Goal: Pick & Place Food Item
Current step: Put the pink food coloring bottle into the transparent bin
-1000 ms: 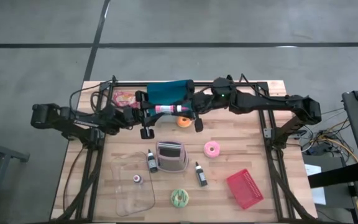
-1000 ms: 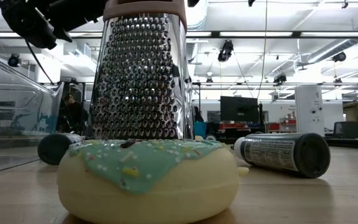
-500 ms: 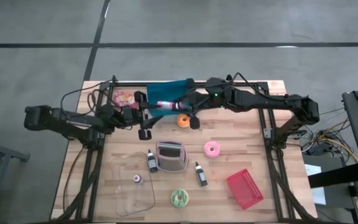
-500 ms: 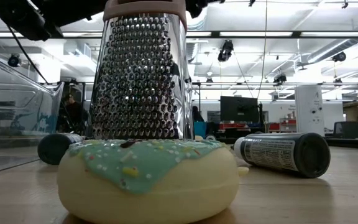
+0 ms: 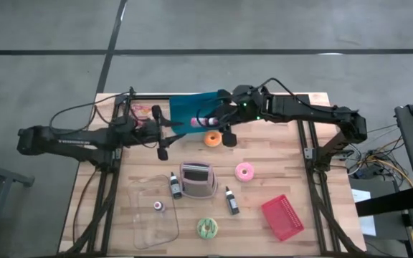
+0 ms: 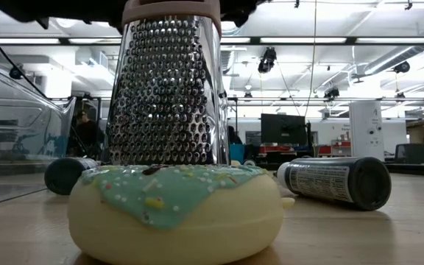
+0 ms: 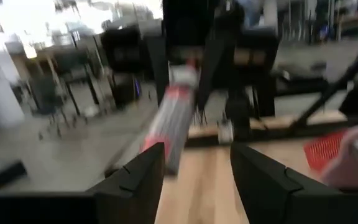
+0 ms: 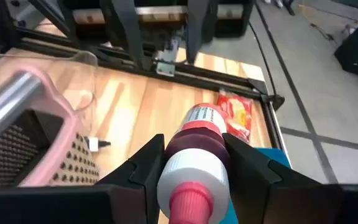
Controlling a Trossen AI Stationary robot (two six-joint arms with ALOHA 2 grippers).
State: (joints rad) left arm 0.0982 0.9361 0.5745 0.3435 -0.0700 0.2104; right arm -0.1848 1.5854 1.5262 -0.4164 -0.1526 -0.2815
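Gripping sauce bottle (image 8: 194, 155), right pincer (image 8: 191, 163), wrist and high views

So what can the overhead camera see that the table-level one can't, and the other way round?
Only the high view shows both dark arms, the right gripper shut on a pink-capped squeeze bottle, the open left gripper, the red ridged basket and the pink-frosted donut. Only the low view shows the room behind, with its ceiling lights. Both show the metal box grater and the green-frosted sprinkled donut.
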